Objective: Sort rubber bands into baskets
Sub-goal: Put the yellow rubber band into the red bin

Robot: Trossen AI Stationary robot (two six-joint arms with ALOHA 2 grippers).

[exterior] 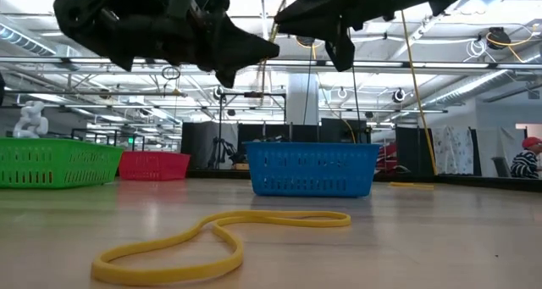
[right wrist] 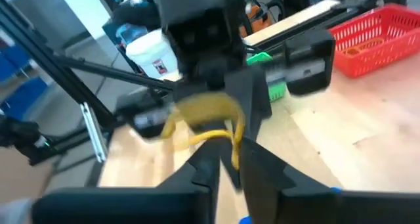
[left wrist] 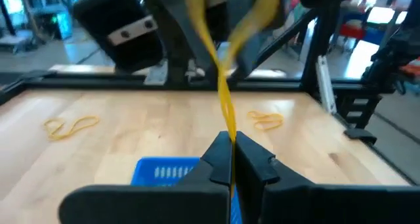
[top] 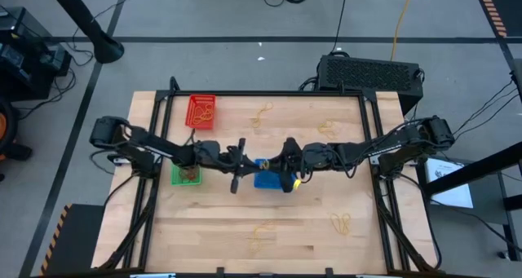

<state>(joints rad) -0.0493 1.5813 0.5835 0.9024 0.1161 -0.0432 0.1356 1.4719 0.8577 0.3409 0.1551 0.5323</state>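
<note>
Both arms meet above the blue basket [top: 259,180] [exterior: 312,169] at mid-table. My left gripper [top: 243,159] [left wrist: 230,152] is shut on a yellow rubber band [left wrist: 223,92], which runs up to my right gripper [top: 283,159] [right wrist: 228,163] facing it. The right fingers stand a little apart, with a strand of the band [right wrist: 209,112] between them. The green basket [top: 186,174] sits under the left arm. The red basket [top: 201,111] rests at the far left and holds some bands. My left gripper pinches one end of the yellow band [left wrist: 229,133] between its two fingers, which point level toward the table's right. The band rises from the fingers, clear of the table and above the blue basket. My right gripper has the band's other end [right wrist: 235,150] running down between its parted fingers. Whether the fingers touch the band, I cannot tell.
Loose yellow bands lie on the wooden table: two near the far edge [top: 263,115] [top: 326,130] and two near the front [top: 261,229] [top: 341,222]. One of them lies close before the low camera [exterior: 220,238]. A black box [top: 369,72] stands beyond the far right corner.
</note>
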